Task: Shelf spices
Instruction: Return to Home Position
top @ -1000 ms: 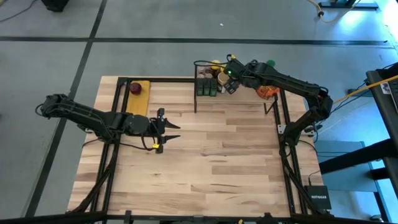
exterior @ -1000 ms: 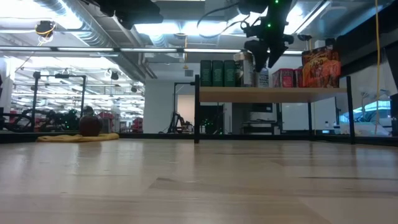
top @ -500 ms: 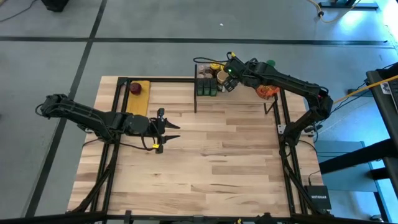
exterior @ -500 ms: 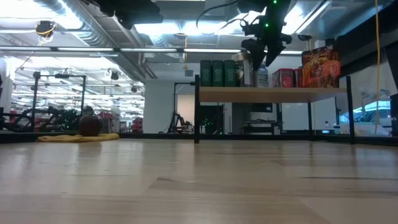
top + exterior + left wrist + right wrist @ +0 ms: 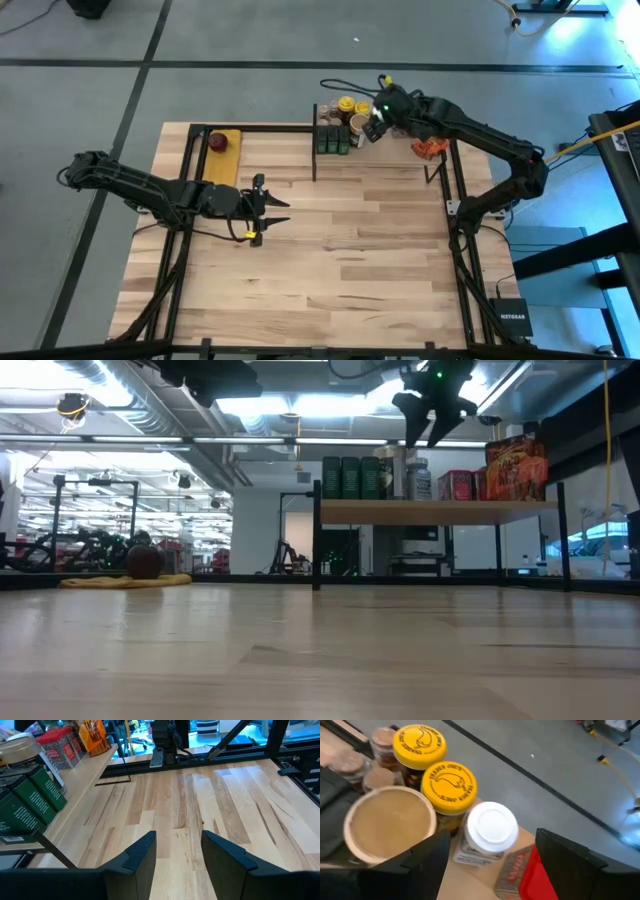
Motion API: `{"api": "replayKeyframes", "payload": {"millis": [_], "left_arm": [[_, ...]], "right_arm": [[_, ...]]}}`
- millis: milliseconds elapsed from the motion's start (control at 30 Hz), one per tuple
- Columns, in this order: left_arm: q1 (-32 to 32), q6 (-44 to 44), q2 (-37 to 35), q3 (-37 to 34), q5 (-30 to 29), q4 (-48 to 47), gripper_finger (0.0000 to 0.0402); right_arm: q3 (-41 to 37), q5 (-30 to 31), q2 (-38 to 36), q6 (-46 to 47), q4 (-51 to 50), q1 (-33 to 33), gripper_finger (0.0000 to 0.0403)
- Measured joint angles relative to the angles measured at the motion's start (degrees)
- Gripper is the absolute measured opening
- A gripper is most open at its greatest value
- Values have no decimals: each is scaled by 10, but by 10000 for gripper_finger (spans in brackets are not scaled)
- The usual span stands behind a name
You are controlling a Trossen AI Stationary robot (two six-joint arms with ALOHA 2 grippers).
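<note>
Hovering empty, fingers spread, above the white-lidded jar [image 5: 492, 827], the right gripper [image 5: 425, 435] is apparently leaving it to stand among the spices [image 5: 350, 477] on the shelf [image 5: 440, 512]; the left gripper [image 5: 178, 837], likewise spread, is waiting over the table [image 5: 350, 260].

Yellow-lidded jars [image 5: 449, 787], white-lidded jar [image 5: 492, 826] — dark green tins [image 5: 350, 477]

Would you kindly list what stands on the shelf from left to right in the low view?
Three dark green rectangular tins, a tan-lidded jar, a white-capped clear bottle, a red box, an orange packet.
</note>
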Motion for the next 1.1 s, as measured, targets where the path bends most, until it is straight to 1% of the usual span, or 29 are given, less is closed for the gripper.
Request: {"api": "replayKeyframes", "payload": {"millis": [167, 333, 500, 733, 1100], "left_arm": [[0, 0, 0, 0, 0, 0, 150], [0, 0, 0, 0, 0, 0, 150], [0, 0, 0, 0, 0, 0, 150], [0, 0, 0, 0, 0, 0, 150], [0, 5, 0, 0, 0, 6, 150]], "right_arm": [[0, -60, 5, 7, 25, -29, 298], [0, -75, 5, 8, 36, -46, 298], [0, -82, 5, 7, 33, -44, 298], [0, -86, -14, 4, 33, -13, 298], [0, -84, -85, -15, 31, 58, 298]]}}
